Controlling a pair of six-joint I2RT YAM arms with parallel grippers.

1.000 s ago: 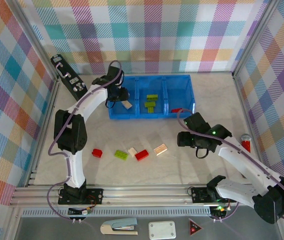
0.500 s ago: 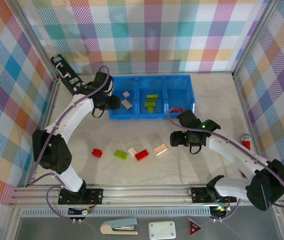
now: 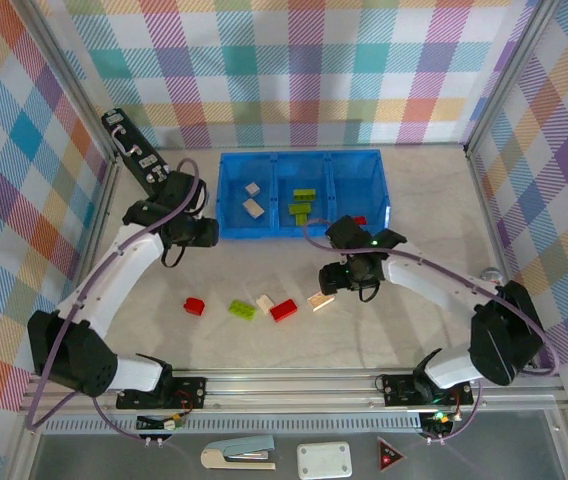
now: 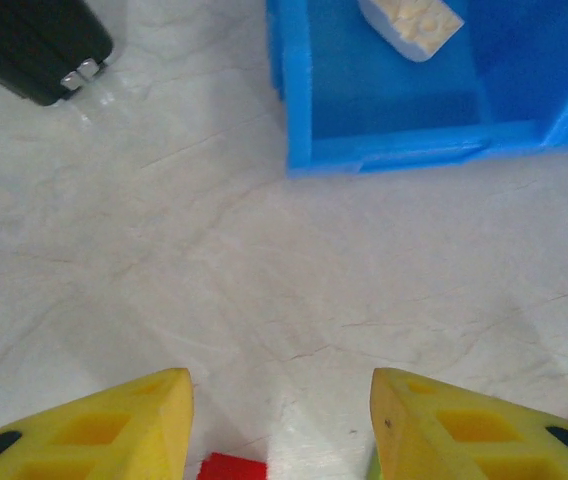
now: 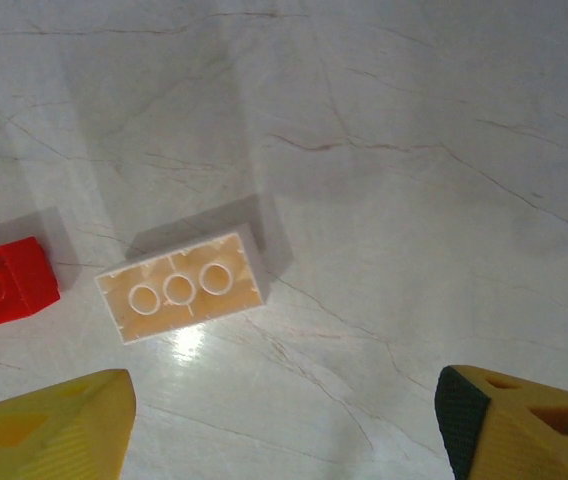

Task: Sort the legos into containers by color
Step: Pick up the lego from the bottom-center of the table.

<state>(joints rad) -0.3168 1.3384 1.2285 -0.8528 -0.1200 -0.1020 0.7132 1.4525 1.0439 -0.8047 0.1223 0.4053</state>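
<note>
- Pale table [image 3: 364,340], near row: five legos [image 3: 284,310] unsorted, two red, one green, two cream.
- My right gripper [image 5: 284,385] spread wide, empty, hovering by tan brick [image 5: 181,285].
- Left gripper [image 4: 279,390] spread, empty, beside containers [image 3: 264,233].
- Containers hold two cream, several green, one red: roughly half done.

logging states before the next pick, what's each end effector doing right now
Left end effector: open, holding nothing.
Right end effector: open, holding nothing, hovering over the cream brick.
</note>
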